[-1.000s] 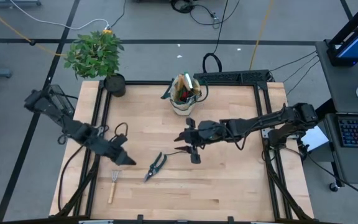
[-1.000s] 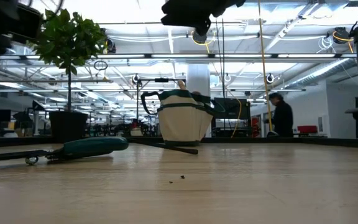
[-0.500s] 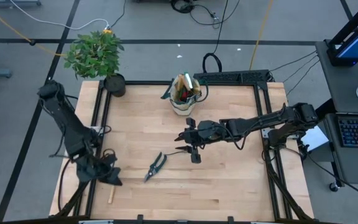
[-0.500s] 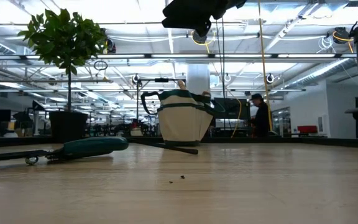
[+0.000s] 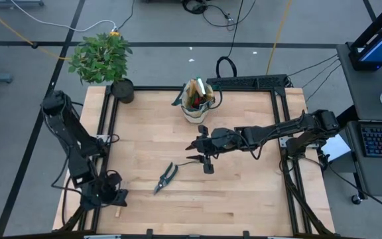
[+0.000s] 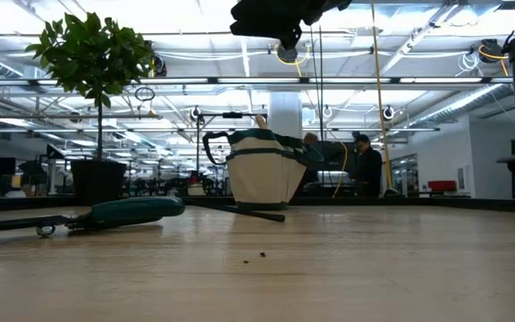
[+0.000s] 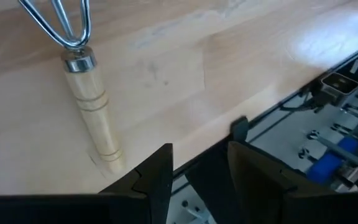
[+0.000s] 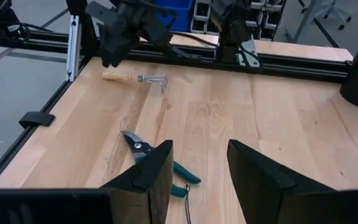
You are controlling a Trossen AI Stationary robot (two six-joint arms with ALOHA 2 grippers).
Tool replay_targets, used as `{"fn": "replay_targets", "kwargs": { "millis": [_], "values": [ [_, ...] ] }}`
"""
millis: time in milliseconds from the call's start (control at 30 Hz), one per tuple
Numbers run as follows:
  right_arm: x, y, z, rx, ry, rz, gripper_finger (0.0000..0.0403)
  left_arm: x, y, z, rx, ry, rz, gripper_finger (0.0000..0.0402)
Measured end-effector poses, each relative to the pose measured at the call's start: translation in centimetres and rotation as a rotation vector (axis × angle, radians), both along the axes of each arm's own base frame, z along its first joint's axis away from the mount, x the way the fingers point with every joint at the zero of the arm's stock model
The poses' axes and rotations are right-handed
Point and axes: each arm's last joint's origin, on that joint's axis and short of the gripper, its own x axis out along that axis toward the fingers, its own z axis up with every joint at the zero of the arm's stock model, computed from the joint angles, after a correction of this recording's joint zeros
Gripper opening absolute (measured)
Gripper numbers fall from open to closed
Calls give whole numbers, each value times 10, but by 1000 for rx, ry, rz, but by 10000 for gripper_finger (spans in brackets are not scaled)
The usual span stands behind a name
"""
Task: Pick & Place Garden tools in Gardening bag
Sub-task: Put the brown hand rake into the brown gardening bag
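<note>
A wood-handled little rake [image 7: 92,118] lies flat at the table's near left corner; only its handle end [image 5: 118,213] shows in the high view. My left gripper [image 5: 107,195] is open right over it, and the handle lies just beside its fingers [image 7: 199,165], not between them. Pruning shears [image 5: 166,176] with green handles lie flat mid-table and also show in the right wrist view [image 8: 157,162]. My right gripper [image 5: 201,150] hangs open and empty above the table, right of the shears. The beige gardening bag [image 5: 196,101] stands at the far edge with tools sticking out.
A potted plant [image 5: 102,57] in a black pot [image 5: 122,90] stands at the far left corner. Black frame rails [image 5: 105,126] run along the table's edges. Bare wood lies between shears and bag. People [image 6: 365,165] stand in the room behind.
My left gripper has swung from beside the shears toward the table's near left corner and come down over the rake, now covering most of it. The rake and the shears lie where they were. A person in the room behind has walked leftward.
</note>
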Motion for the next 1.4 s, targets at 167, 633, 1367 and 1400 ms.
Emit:
{"fn": "replay_targets", "kwargs": {
  "millis": [167, 633, 1367, 1400],
  "values": [
    [0, 0, 0, -1, -1, -3, 144, -1, -1, 0, 34, -38, -71, 159],
    [0, 0, 0, -2, 0, -4, 144, 3, -10, 10, -21, -184, -118, 159],
    [1, -9, 0, -2, 0, -29, 144, 0, -13, 27, 249, 140, -80, 159],
    [1, -9, 0, -2, -1, -30, 144, 1, -15, 24, 262, 159, -88, 159]
  ]
}}
